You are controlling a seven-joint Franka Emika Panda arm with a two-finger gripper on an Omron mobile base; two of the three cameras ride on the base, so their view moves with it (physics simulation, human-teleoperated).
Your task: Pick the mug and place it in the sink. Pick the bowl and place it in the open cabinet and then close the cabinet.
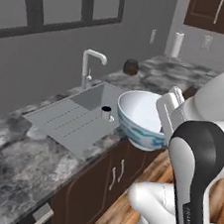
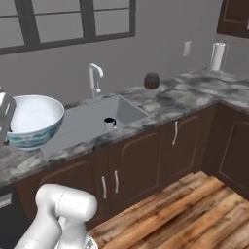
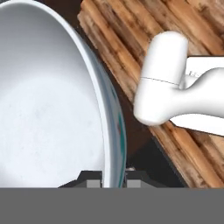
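Between the pincer's (image 3: 114, 178) closed tips sits the rim of the bowl (image 3: 48, 109), held aloft.

The bowl (image 1: 139, 118) pinched between my jaws looks like smooth, glossy glazed ceramic. The sink (image 2: 87, 121) is matt grey metal with a ribbed drainboard, its tap (image 2: 94, 78) white. The worktop (image 1: 11, 170) is veined grey stone; the floor (image 2: 194, 214) is rough-grained wooden planks.

one bowl (image 1: 138, 115), one mug (image 1: 106, 112), one sink (image 1: 68, 118), one paper-towel roll (image 1: 177, 45), one dark jar (image 1: 131, 66).
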